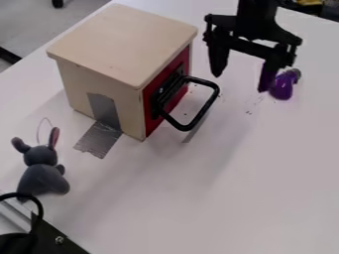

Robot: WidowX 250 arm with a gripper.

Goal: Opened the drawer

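Gripper (pixel 240 82) spread wide, nothing between fingers (pixel 218 63), above white table (pixel 265 188) near black handle (pixel 210 94). Drawer (pixel 151 104) in wooden box (pixel 122 42), red front looks flush, handle sticking out toward gripper side. Gray plush rabbit (pixel 41 171) near box's taped side, purple toy (pixel 283 88) beside one fingertip.

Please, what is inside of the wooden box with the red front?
The inside of the wooden box cannot be seen, because its walls and red front cover it. Outside, on the front, is a black handle.
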